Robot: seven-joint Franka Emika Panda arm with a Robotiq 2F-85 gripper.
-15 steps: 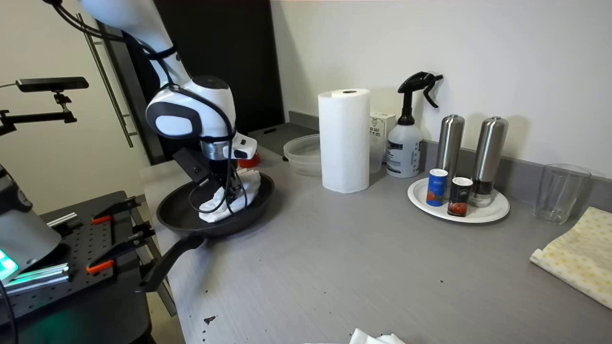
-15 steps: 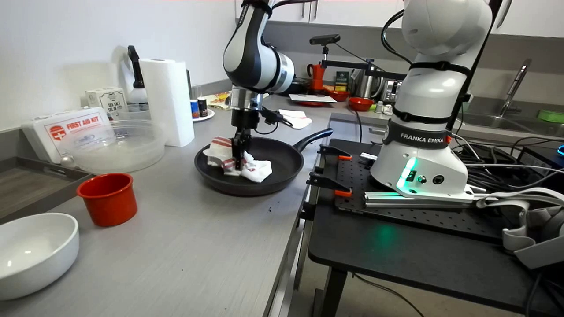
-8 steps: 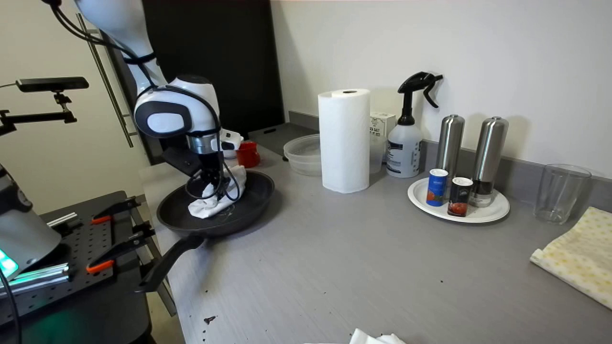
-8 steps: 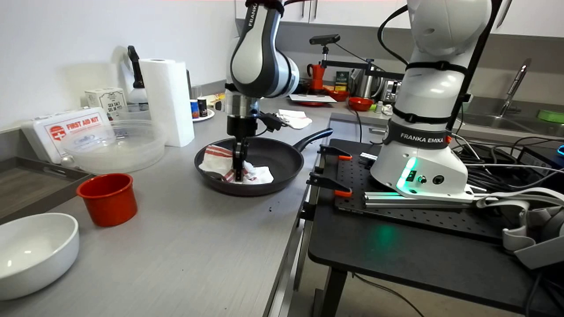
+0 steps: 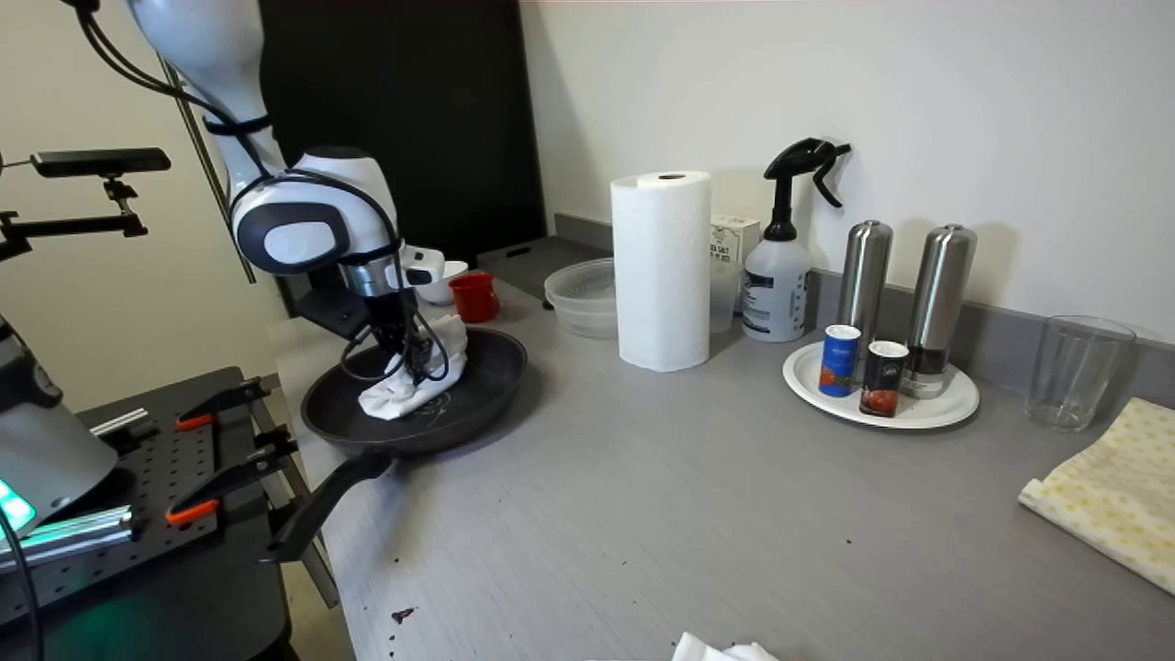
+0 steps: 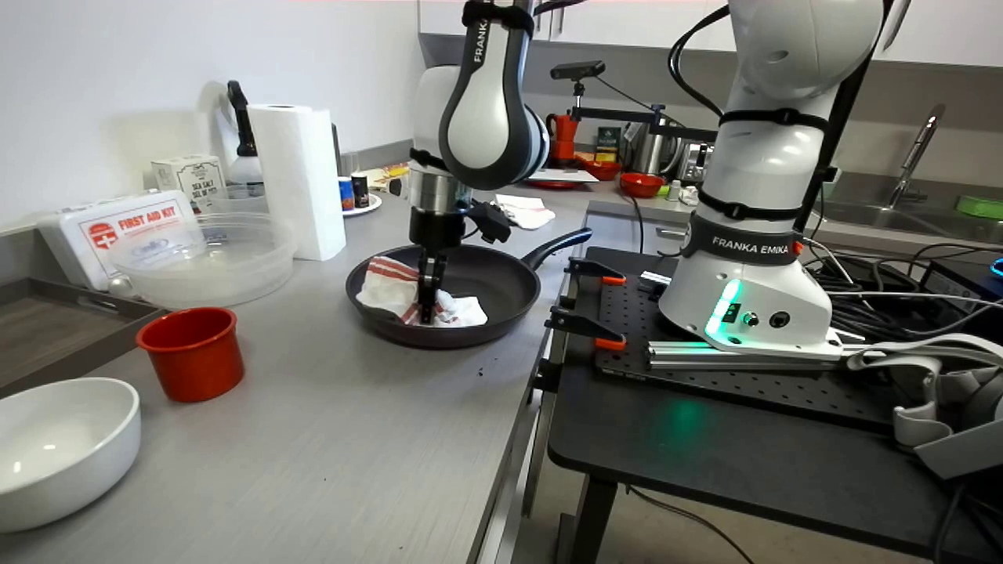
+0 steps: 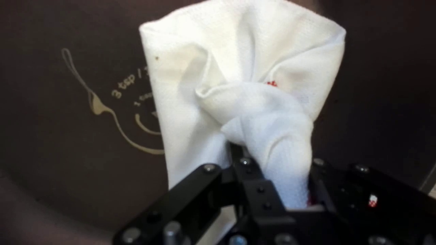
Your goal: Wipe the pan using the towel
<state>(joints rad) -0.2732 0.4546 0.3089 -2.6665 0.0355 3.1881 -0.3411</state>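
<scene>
The dark frying pan (image 5: 335, 413) sits on the grey counter, its black handle (image 5: 321, 509) sticking out past the edge. Bunched inside it lies the white towel with red stripes (image 6: 384, 286), pressed against the pan floor. My gripper (image 6: 427, 312) points down into the pan, shut on the towel. In the wrist view, a fold of the towel (image 7: 238, 44) fans out ahead of the gripper (image 7: 272, 153), whose fingertips are covered by cloth. Printed markings (image 7: 127, 81) show on the pan floor to the left of the towel.
Near the pan stand a paper-towel roll (image 5: 663, 275), a red cup (image 6: 193, 356), a clear plastic container (image 6: 208, 262) and a white bowl (image 6: 66, 454). Farther along are a spray bottle (image 5: 776, 285), a white plate (image 5: 799, 390) with shakers, and a glass (image 5: 1076, 372).
The gripper and towel have slid across the pan floor toward the red cup's side. The towel's striped end lies flatter, and more of the red cup shows. The pan stays in place.
</scene>
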